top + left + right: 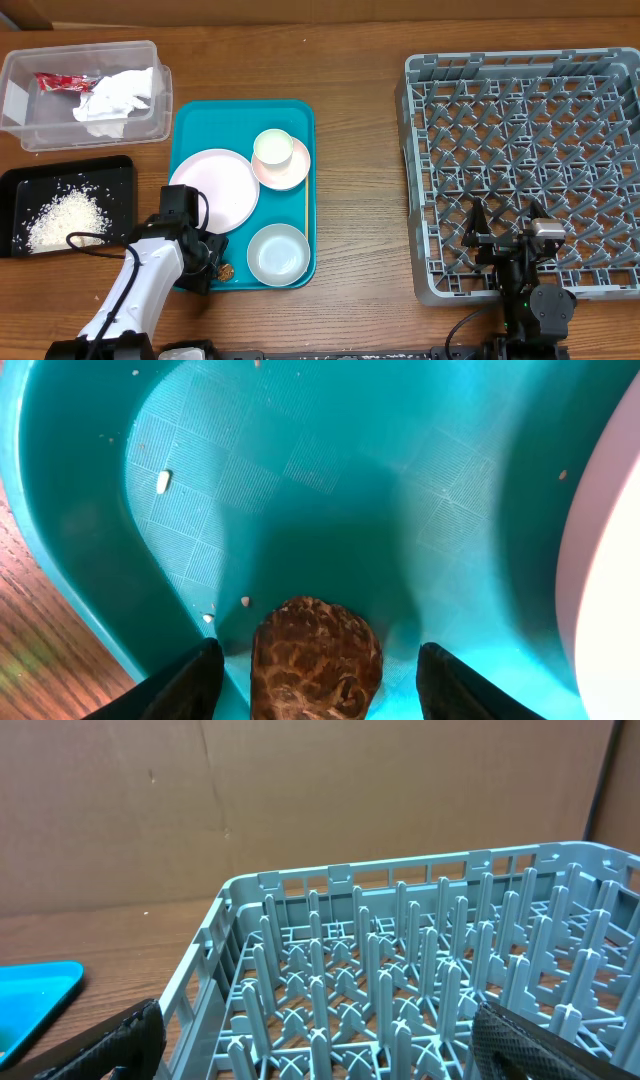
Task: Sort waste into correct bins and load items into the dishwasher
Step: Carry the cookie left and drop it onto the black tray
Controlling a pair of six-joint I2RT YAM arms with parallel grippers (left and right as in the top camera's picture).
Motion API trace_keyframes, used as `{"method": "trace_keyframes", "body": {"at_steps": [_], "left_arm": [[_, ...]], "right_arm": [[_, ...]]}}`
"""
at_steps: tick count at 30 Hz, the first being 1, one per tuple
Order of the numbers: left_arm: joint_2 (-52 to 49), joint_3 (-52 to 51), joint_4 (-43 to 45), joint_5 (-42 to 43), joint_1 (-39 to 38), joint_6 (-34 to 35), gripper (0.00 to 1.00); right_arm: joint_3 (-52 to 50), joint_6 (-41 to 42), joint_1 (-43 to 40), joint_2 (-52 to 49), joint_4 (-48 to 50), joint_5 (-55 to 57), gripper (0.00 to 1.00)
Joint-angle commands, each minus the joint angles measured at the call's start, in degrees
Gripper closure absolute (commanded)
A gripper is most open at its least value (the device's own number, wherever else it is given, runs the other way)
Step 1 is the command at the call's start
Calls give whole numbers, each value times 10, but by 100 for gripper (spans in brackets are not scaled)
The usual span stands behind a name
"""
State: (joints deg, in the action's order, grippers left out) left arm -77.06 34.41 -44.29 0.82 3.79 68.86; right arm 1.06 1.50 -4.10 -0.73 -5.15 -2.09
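A small brown food lump (315, 655) lies on the teal tray, near its front left corner (227, 271). My left gripper (318, 690) straddles the lump, open, with a gap on each side of it (213, 262). The clear tub (30, 135) holds a red wrapper (62, 82) and white tissues (115, 100). White rice (65, 218) lies in the black tray (118, 170). On the teal tray are a large plate (215, 188), a cup (272, 147) on a pink saucer (292, 170), and a bowl (277, 253). My right gripper (335, 1055) hangs open over the grey dish rack (420, 180).
The teal tray (190, 125) sits mid-table between the bins and the rack. Its raised rim (60, 550) curves close on the left of my left gripper, and a few rice grains (163, 481) lie on its floor. A pale dish edge (610, 560) stands at the right.
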Motion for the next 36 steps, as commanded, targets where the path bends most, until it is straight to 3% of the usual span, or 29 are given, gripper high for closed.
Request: {"method": "trace_keyframes", "body": {"at_steps": [1, 15, 30, 36], "left_arm": [[-5, -3, 0, -8, 2, -6, 41], [-5, 7, 0, -14, 2, -24, 77], [-5, 138, -83, -16, 2, -56, 79], [-5, 209, -83, -84, 9, -57, 78]], "right_arm": [[-6, 0, -1, 6, 4, 5, 0], [-6, 0, -1, 6, 4, 5, 0], [-6, 0, -1, 6, 4, 5, 0], [-6, 0, -1, 6, 4, 5, 0]]}}
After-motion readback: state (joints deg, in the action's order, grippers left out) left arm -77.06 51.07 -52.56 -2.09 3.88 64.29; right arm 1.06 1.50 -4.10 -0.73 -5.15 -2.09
